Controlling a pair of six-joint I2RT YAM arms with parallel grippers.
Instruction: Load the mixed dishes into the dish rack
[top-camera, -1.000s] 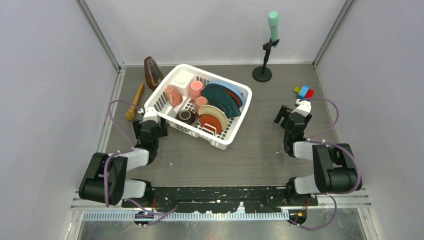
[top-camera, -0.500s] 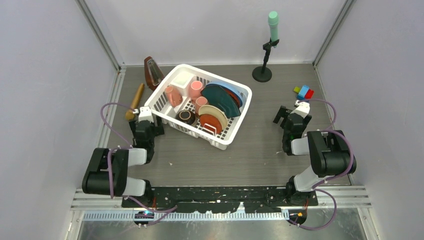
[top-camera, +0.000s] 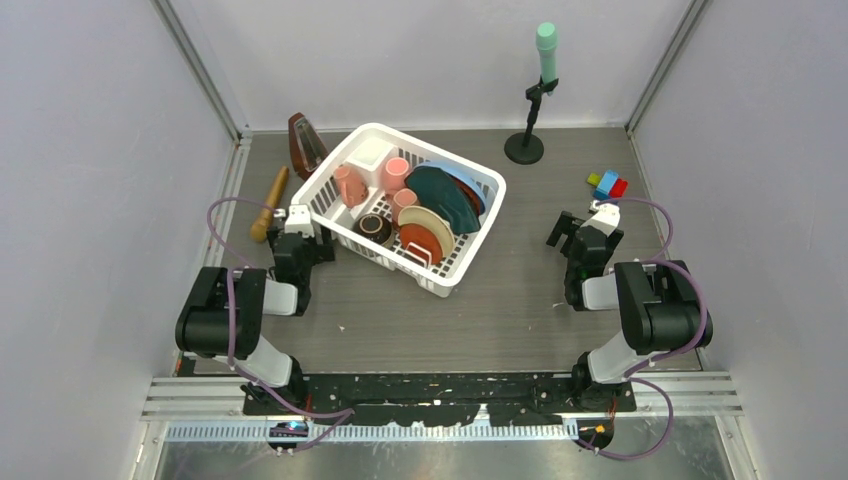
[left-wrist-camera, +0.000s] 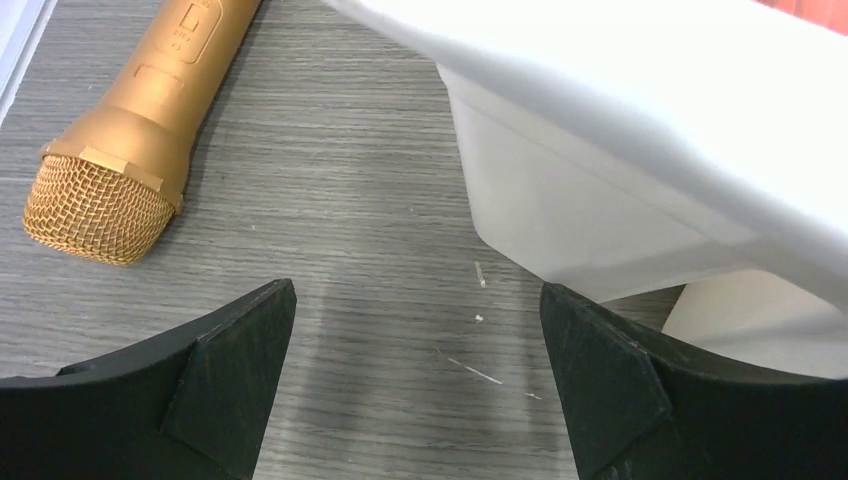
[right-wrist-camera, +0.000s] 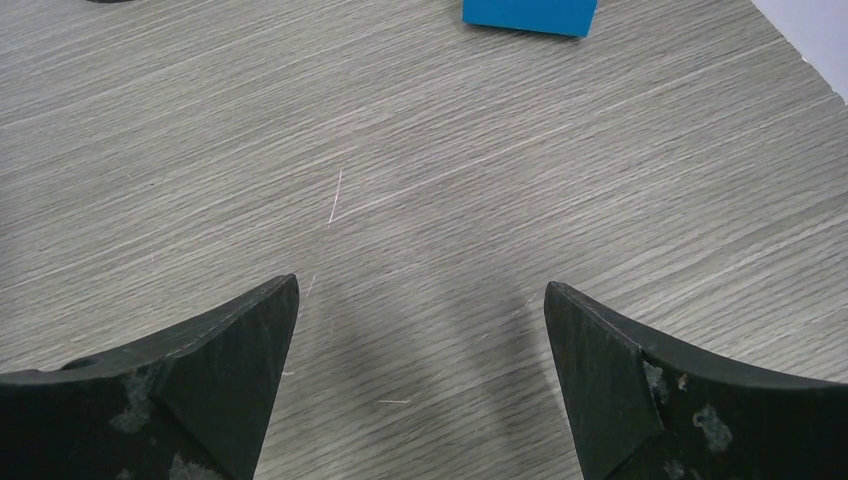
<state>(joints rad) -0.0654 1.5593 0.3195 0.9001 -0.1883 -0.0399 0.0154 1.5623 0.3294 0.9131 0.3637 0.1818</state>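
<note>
Grey wood-grain worktop (top-camera: 500, 300), pale walls (top-camera: 100, 150).

Top view: dishes (top-camera: 440, 195) all seem to sit in rack (top-camera: 390, 262); job looks done. Left tool (top-camera: 308, 225), spread and empty, sits just beside rack's near-left corner. A careless lift or swing could shove rack and topple dishes. Right tool (top-camera: 578, 225), spread, empty, well apart to rack's right.

Left wrist: rack wall looms ahead-right, close to tool; microphone (left-wrist-camera: 120, 170) ahead-left.

Right wrist: bare worktop, blue block (right-wrist-camera: 530, 15) ahead; no rack in view.

I see my left arm (top-camera: 225, 325) and right arm (top-camera: 655, 320) built of chunky black joints with pale grey links and white wrist caps, each trailing a looping purple cable (top-camera: 209, 220), the wedge-shaped black fingers (right-wrist-camera: 210, 390) on the right scuffed grey.
</note>
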